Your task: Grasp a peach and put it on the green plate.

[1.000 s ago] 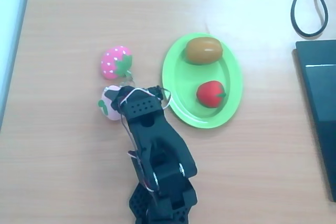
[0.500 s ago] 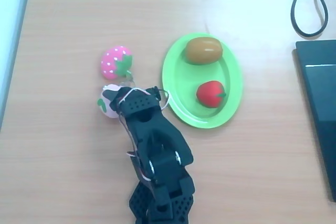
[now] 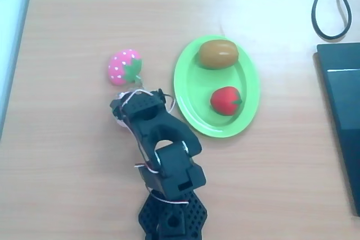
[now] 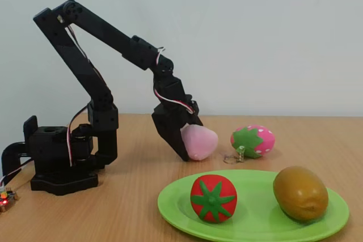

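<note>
Wooden desk (image 4: pixel 130 208), white wall behind. Black gripper (image 4: pixel 184 140) is closing on the peach (image 4: pixel 199 141), which rests on the desk, near the strawberry (image 4: pixel 253 140) and left of the green plate (image 3: pixel 185 82).

In the overhead view, the strawberry (image 3: pixel 124 67) lies left of the green plate (image 3: pixel 191 105), apart.

1. The tabletop (image 4: pixel 130 208) is showing a smooth, matt, light wood-grain finish.
2. The green plate (image 4: pixel 334 219) is looking like glossy moulded plastic.
3. The peach (image 4: pixel 199 141) is appearing soft and matt, possibly foam.
4. The tool (image 4: pixel 180 140) is showing matt black plastic.
5. The brown fruit (image 4: pixel 299 192) is gleaming slightly.
</note>
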Motion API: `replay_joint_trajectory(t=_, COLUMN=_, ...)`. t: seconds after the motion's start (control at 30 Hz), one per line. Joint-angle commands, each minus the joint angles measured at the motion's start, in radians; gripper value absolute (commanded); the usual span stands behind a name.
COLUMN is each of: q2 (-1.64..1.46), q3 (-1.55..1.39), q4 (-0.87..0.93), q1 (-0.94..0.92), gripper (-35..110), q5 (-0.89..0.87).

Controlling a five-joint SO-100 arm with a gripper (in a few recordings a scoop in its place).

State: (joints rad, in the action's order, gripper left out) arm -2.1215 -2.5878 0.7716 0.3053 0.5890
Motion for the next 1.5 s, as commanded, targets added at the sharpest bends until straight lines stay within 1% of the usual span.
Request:
replay_joint_trajectory(t=0.0, q2=0.002, q3=0.026, q4=0.006, q1=0.015, gripper=26, q5=-0.020)
replay_joint_trajectory(t=0.43, q2=-0.031, q3=0.031, q4=0.008, q1=0.000, gripper=25, q5=-0.031)
replay_joint_trajectory(t=0.83, q2=-0.199, q3=0.000, q4=0.011, q1=-0.069, gripper=24, q5=-0.031)
replay_joint_trajectory(t=1.0, q2=-0.249, q3=0.009, q4=0.011, q1=-0.149, gripper=25, q5=-0.031)
replay_joint_trajectory(t=1.2, q2=-0.241, q3=0.032, q4=0.009, q1=-0.288, gripper=25, q5=-0.040)
replay_joint_trajectory(t=1.47, q2=-0.164, q3=0.130, q4=0.008, q1=-0.446, gripper=25, q5=-0.186)
